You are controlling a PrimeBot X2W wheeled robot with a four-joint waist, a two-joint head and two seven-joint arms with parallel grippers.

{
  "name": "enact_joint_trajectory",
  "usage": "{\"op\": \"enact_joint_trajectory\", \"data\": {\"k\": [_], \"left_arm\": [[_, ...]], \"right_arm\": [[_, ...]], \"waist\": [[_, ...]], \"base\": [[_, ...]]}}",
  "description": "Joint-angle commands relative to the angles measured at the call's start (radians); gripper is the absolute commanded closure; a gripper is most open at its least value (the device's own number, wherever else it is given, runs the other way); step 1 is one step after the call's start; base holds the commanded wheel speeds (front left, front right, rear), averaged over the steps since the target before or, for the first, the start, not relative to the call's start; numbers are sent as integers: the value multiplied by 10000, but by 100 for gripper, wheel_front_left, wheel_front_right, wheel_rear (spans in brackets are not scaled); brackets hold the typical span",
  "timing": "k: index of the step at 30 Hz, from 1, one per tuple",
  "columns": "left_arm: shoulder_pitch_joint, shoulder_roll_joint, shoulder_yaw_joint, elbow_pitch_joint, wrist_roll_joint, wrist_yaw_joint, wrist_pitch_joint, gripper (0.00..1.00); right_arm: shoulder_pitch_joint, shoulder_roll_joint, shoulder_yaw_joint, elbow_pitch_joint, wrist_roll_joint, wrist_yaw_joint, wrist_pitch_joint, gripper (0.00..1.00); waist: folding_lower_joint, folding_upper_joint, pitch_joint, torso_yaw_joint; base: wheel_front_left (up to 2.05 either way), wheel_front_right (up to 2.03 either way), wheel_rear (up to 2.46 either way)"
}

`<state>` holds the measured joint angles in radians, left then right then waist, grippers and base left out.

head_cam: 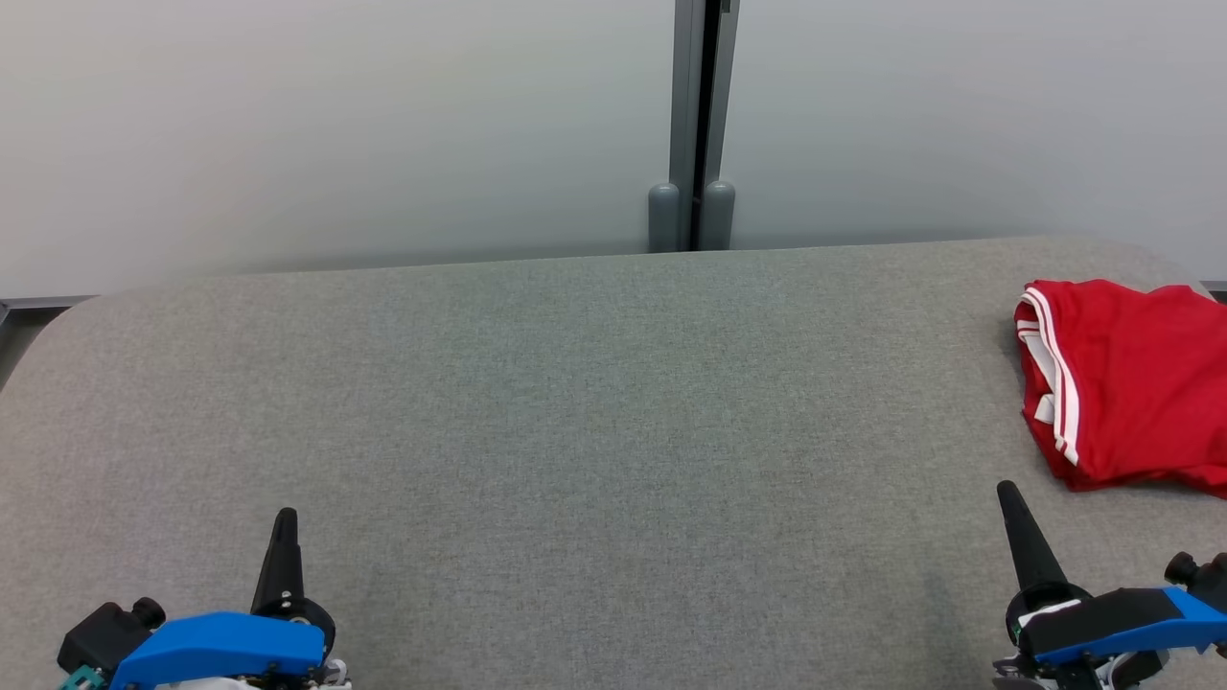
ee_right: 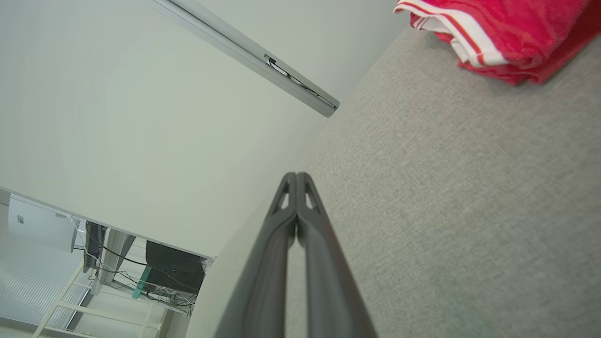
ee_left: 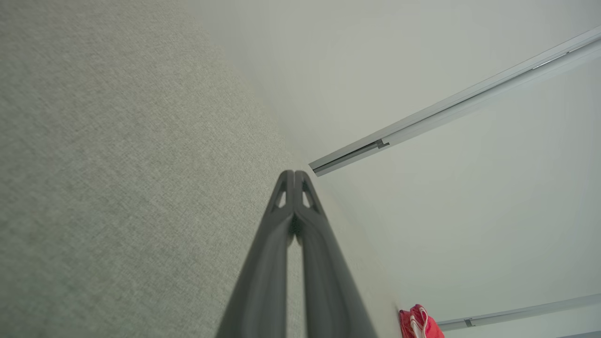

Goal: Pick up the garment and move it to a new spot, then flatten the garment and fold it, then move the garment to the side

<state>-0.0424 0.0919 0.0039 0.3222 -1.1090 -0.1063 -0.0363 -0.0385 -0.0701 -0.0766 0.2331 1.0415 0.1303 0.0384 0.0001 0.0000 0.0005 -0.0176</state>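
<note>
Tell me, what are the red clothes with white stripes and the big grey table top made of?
The red folded garment with white stripes looks like soft, matte cloth, maybe a sporty knit: it creases and sags. The grey table top seems covered in matte woven fabric: fine speckled weave, rounded corners.

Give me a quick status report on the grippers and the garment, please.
Both shut and empty: left gripper, right gripper. Red garment loosely folded at the right end of the table, untouched. Nothing in the way.
</note>
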Motion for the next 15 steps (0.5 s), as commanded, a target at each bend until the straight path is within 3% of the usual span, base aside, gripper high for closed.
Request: {"op": "enact_joint_trajectory", "data": {"k": [1, 15], "left_arm": [[-235, 18, 117, -156, -269, -60, 71, 100], [-377, -95, 373, -319, -1422, -119, 429, 100]], "right_arm": [[-262, 9, -59, -79, 308, 4, 45, 100], [-380, 60, -140, -36, 1615, 5, 220, 100]], "waist": [[0, 0, 1, 4], [0, 0, 5, 37]], "base": [[0, 0, 0], [0, 0, 0]]}}
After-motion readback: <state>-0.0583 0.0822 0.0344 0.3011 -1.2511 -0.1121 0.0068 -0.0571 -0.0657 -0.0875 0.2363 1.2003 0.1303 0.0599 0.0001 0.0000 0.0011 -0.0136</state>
